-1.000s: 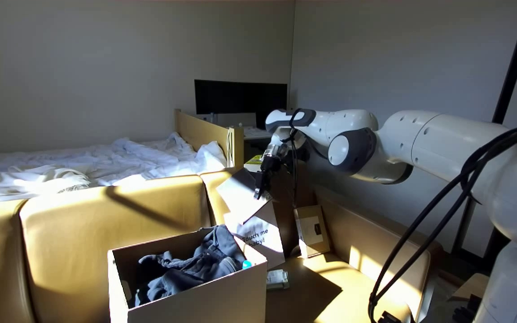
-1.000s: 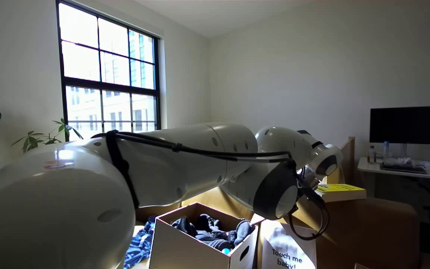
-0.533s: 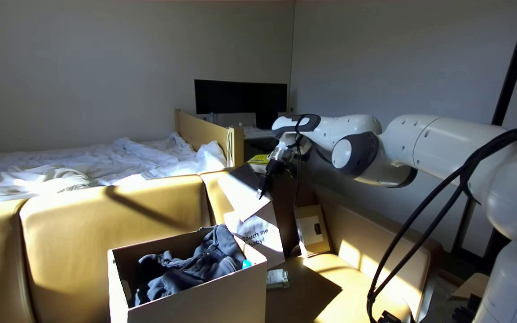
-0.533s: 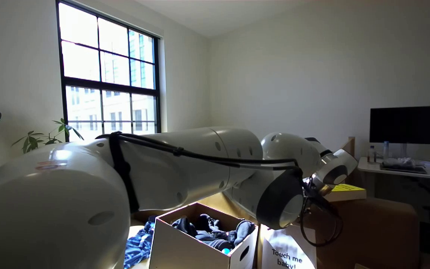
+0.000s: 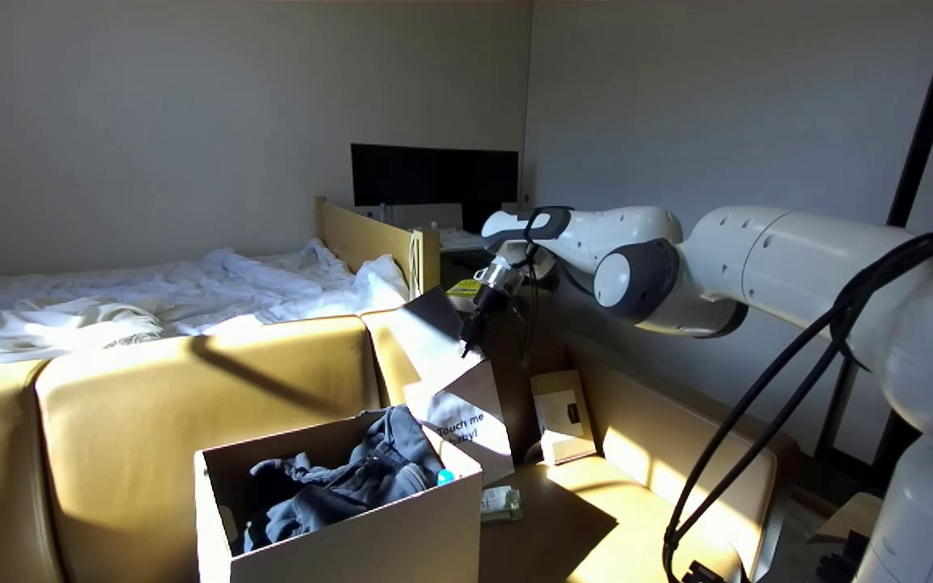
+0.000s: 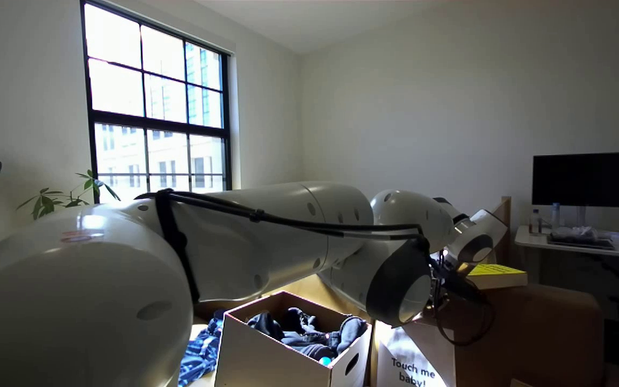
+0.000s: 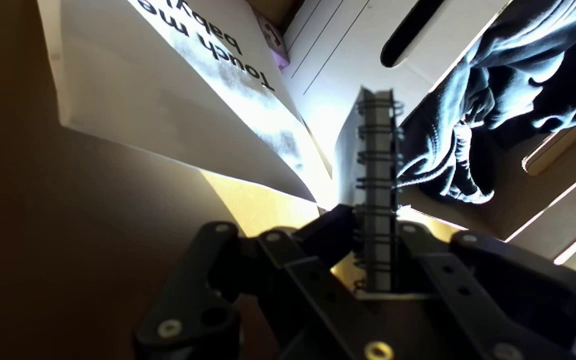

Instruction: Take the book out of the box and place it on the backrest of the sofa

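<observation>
Past the hand-hole end of the box (image 5: 402, 538): spiral-bound book (image 7: 378, 170) held outside it

We find the book outside the box, past the end wall pierced by the hand-hole. Relative to the gripper (image 7: 372, 233), it sits directly between the fingers (image 7: 328, 231): the wrist view shows one on each side, with the wire-bound spine toward the camera and part of the book jutting beyond the fingertips. We record the gripper as narrowed and holding the book.

In an exterior view we note a pale face of the book, tilted, part sunlit and part shaded, showing above and behind the box. Just beside the hand-hole end of the box stands a white panel (image 5: 470, 433) lettered "Touch me baby!"; we cannot tell whether the book touches it.

Inside the box we observe dark clothing (image 5: 353, 478) and, near the hand-hole end, a small blue round item (image 5: 445, 478). Behind the box rises the padded backrest of the sofa (image 5: 134, 405). On the seat just beside the box lies a small packet (image 5: 500, 504). Farther from the box, a yellow-topped volume (image 6: 497, 271) appears to rest on top of the sofa.
</observation>
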Tool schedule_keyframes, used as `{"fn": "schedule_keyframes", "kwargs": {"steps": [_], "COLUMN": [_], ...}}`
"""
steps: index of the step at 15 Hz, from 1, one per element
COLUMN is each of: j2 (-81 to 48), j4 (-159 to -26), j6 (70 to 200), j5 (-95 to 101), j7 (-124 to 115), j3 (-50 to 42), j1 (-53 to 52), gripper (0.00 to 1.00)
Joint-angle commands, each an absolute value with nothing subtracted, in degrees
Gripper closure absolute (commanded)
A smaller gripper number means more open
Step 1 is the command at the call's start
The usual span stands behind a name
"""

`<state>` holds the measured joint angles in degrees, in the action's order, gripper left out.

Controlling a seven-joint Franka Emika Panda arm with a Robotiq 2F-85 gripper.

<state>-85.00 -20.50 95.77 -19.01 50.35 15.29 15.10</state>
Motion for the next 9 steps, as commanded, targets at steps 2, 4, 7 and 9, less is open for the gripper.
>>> {"fn": "schedule_keyframes", "kwargs": {"steps": [2,4,7,9], "j2": [-83.6,-83.2,-84.0,-84.0], "j4": [-20.4,-20.4,-20.4,-20.4], "j6": [96.6,95.0,94.7,94.0], "j5": [-14.0,-10.4,-9.7,-8.1], "j7": [51.7,49.9,50.9,50.7], "j3": [12.0,9.2,9.2,7.8], "j1": [12.2,9.9,9.4,7.6], "gripper": [0.97,0.97,0.88,0.88]}}
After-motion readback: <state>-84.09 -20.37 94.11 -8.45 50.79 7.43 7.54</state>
